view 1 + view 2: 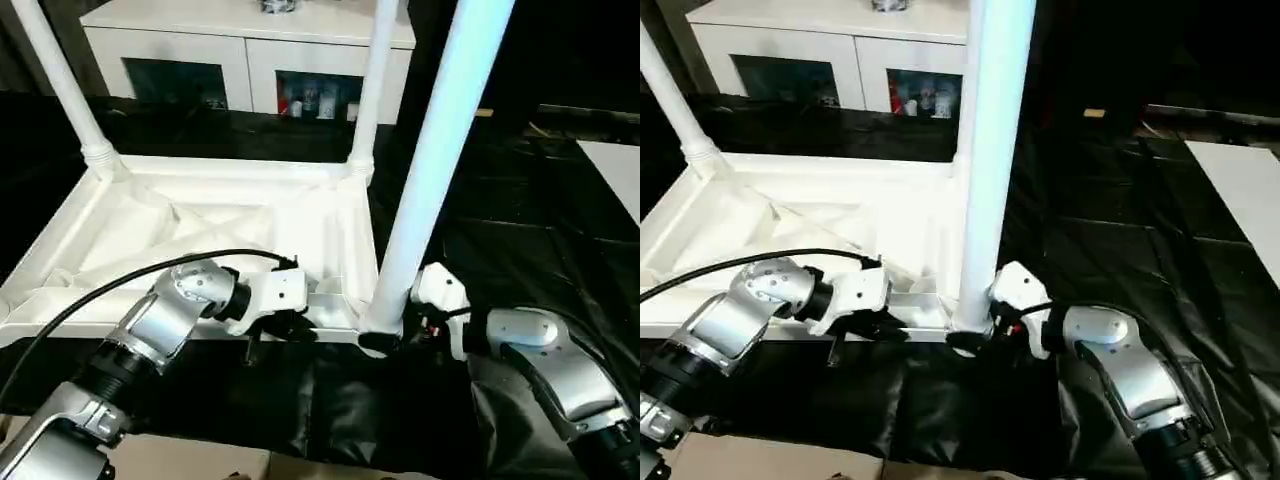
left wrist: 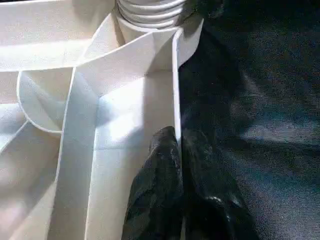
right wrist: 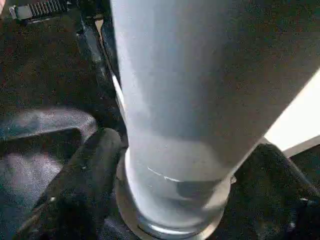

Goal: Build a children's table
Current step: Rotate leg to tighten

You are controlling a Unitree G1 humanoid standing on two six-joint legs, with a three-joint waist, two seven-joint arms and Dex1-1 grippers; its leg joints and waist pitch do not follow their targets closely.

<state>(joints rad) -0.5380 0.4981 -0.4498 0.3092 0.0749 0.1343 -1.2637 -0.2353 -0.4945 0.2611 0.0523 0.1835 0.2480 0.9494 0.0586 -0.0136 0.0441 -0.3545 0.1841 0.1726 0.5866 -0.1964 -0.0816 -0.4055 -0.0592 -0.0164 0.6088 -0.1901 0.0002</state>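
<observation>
The white table top (image 1: 200,225) lies upside down on black cloth, ribbed underside up. Two white legs stand in its far corner sockets, one on the left (image 1: 62,85) and one on the right (image 1: 372,90). A third leg (image 1: 435,170) stands upright at the near right corner, and my right gripper (image 1: 385,340) is shut around its base, with a black finger (image 3: 75,190) on each side of the tube (image 3: 170,100). My left gripper (image 1: 272,325) is shut on the table top's near rim (image 2: 176,90), its fingertips (image 2: 165,145) pinching the thin wall close to that corner socket.
A white cabinet with glass doors (image 1: 250,50) stands behind the table top. Black cloth (image 1: 520,200) covers the ground around and to the right. A white panel (image 1: 620,170) lies at the far right edge. Tan floor (image 1: 200,460) shows at the near edge.
</observation>
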